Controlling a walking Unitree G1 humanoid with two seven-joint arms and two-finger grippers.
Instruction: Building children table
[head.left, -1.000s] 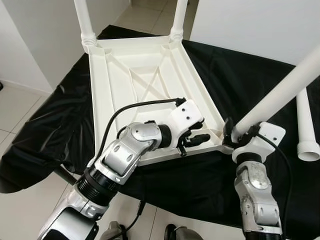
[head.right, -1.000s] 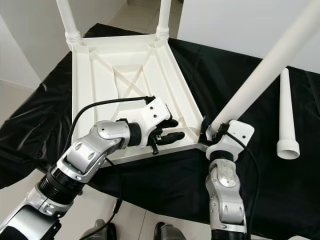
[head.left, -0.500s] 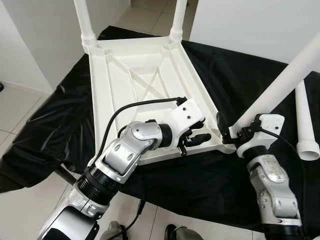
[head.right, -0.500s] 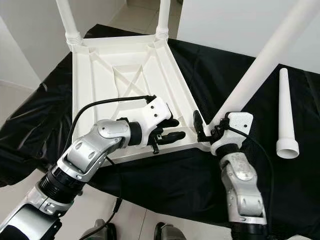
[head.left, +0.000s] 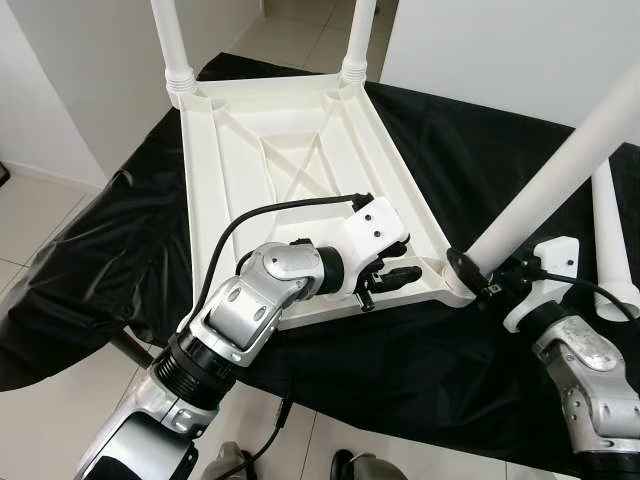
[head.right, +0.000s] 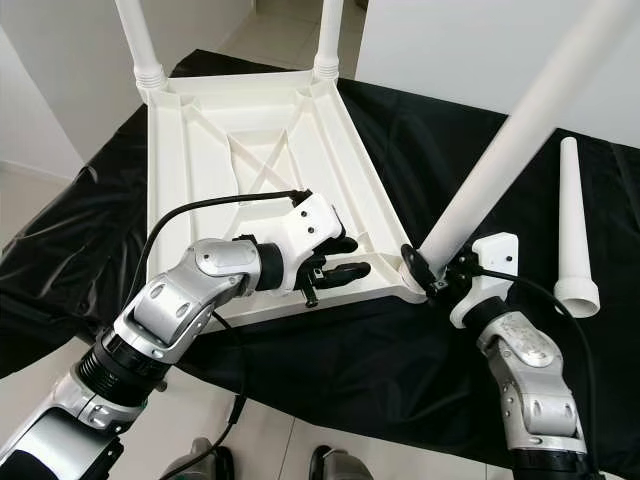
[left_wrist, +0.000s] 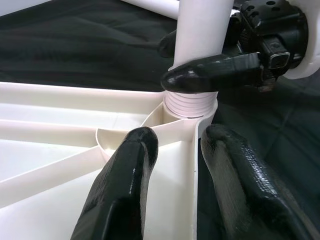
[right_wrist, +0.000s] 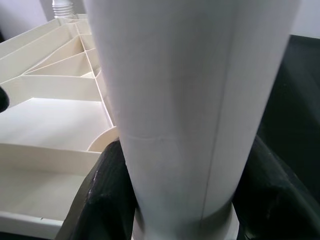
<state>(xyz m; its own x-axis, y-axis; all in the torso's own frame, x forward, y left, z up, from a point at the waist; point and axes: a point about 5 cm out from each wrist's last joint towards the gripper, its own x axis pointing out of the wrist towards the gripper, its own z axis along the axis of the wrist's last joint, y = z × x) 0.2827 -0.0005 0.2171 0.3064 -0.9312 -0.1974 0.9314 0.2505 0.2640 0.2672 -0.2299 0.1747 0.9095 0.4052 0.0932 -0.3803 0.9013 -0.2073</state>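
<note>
The white table top (head.left: 300, 150) lies upside down on a black cloth. Two white legs (head.left: 172, 40) (head.left: 358, 40) stand in its far corners. A third leg (head.left: 560, 170) leans up to the right from the near right corner socket (left_wrist: 190, 102). My right gripper (head.left: 485, 280) is shut on this leg just above the socket, and its fingers (right_wrist: 112, 185) press both sides of it. My left gripper (head.left: 392, 278) is open at the table top's near rim, one finger (left_wrist: 120, 190) inside the rim wall and one outside, close to that socket.
A loose white leg (head.right: 573, 220) lies on the black cloth (head.left: 450, 130) at the right. The cloth hangs over the front edge. White walls stand behind on both sides, with tiled floor (head.left: 40, 230) at the left.
My right forearm has swung out to the right and turned around the leg's base. The leg stays at the near right corner. The left gripper has not moved.
</note>
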